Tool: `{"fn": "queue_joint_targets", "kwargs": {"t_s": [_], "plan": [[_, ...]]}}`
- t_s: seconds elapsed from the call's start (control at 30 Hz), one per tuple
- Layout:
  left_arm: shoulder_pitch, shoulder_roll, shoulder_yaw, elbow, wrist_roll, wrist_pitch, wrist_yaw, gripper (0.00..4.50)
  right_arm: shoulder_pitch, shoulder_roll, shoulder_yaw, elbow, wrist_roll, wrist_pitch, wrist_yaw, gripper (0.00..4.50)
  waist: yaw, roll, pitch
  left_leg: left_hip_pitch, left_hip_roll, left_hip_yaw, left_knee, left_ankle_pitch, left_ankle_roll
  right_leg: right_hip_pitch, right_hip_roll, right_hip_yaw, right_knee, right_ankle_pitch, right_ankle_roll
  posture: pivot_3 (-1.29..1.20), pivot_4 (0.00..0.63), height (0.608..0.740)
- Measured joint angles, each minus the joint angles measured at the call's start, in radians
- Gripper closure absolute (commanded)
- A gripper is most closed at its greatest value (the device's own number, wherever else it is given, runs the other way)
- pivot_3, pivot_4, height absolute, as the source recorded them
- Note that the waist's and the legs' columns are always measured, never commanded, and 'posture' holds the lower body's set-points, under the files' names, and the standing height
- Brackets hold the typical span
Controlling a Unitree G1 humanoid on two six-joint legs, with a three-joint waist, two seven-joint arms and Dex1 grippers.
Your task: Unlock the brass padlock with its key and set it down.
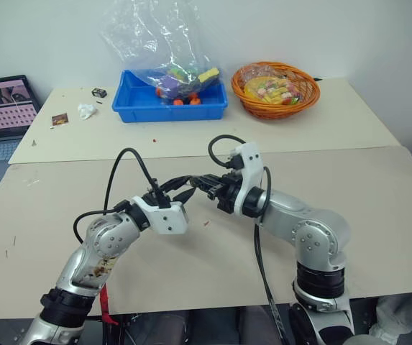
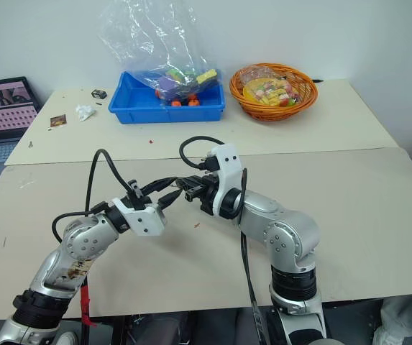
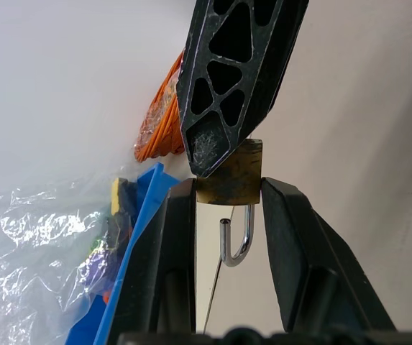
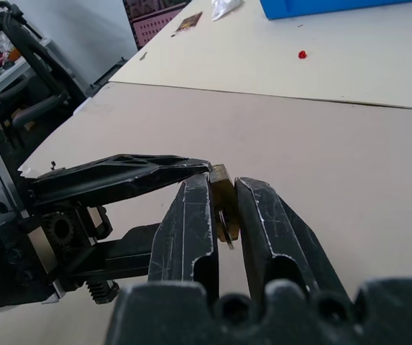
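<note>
The brass padlock [image 3: 229, 183] is held above the tabletop [image 1: 378, 215], clamped by its body between the part-closed jaws of the left gripper [image 3: 227, 194], shackle hanging free at one end. The right gripper [image 4: 222, 208], nearly closed, is pressed against the padlock; a thin silvery sliver, probably the key [image 4: 224, 228], is seen between its jaws. The unlocking step is judged nearly done. Next, setting the padlock down is called for.

blue bin [image 1: 137, 109], plastic bag [image 1: 155, 43] inside | orange basket [image 1: 275, 106] beside | laptop [image 1: 3, 108] far left
</note>
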State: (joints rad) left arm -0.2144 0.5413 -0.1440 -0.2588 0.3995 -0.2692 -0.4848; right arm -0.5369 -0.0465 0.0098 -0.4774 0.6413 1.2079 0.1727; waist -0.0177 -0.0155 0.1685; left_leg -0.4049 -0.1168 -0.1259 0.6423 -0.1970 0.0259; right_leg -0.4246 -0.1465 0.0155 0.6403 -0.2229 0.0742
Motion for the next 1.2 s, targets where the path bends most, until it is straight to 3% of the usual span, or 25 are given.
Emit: {"fn": "queue_joint_targets", "kwargs": {"t_s": [0.03,0.07,0.27,0.5,0.73,0.97,1.2], "plan": [[0.000,-0.002,0.000,-0.001,-0.003,0.003,0.000,2.67,0.000,0.003,-0.003,0.000,0.000,0.001,0.000,4.43,0.000,0.000,0.000,0.000,0.000,0.000,0.000,0.000,0.000,0.000,0.000,0.000,0.000,0.000,0.000,0.00,0.150,0.740],[0.000,-0.006,0.001,-0.004,-0.006,0.006,0.002,2.54,0.000,0.009,-0.004,0.001,0.010,0.004,0.003,4.43,-0.001,0.000,0.000,0.000,0.000,0.000,0.000,0.000,0.000,0.000,0.000,0.000,0.000,0.000,0.000,0.00,0.150,0.740],[-0.006,-0.019,0.003,-0.022,-0.010,0.007,0.006,0.33,0.002,0.036,0.030,0.002,0.050,0.025,0.024,4.43,-0.002,0.000,0.000,0.000,0.000,0.000,0.000,0.000,0.000,0.000,0.000,0.000,0.000,0.000,0.000,0.00,0.150,0.740],[-0.006,-0.011,0.004,-0.022,-0.026,0.007,-0.005,0.28,0.003,0.031,0.025,0.002,0.050,0.025,0.023,4.43,-0.003,0.000,0.000,0.000,0.000,0.000,0.000,0.000,0.000,0.000,0.001,0.000,0.000,0.000,0.000,0.00,0.150,0.740],[0.032,0.020,0.048,-0.070,-0.252,0.080,-0.111,0.28,0.002,-0.023,-0.007,0.039,0.049,0.013,0.035,4.43,-0.003,0.000,0.000,0.000,0.001,0.000,0.000,0.000,0.000,0.000,0.001,0.000,0.000,0.000,0.000,0.00,0.150,0.740],[0.068,0.090,0.110,-0.270,-0.720,0.409,-0.282,0.28,-0.001,-0.228,-0.065,0.141,0.027,-0.065,0.155,4.43,-0.001,0.000,0.000,0.000,0.001,0.000,0.000,0.000,0.000,0.001,0.001,0.000,-0.001,0.000,0.000,0.00,0.150,0.740],[-0.072,0.087,0.172,-0.299,-1.171,0.968,-0.160,0.28,-0.019,-0.382,-0.103,0.157,0.188,-0.097,0.484,4.43,-0.007,-0.001,0.000,0.001,0.003,0.000,0.000,0.000,0.000,0.002,0.002,-0.001,-0.001,-0.004,0.007,0.00,0.150,0.740]]}}
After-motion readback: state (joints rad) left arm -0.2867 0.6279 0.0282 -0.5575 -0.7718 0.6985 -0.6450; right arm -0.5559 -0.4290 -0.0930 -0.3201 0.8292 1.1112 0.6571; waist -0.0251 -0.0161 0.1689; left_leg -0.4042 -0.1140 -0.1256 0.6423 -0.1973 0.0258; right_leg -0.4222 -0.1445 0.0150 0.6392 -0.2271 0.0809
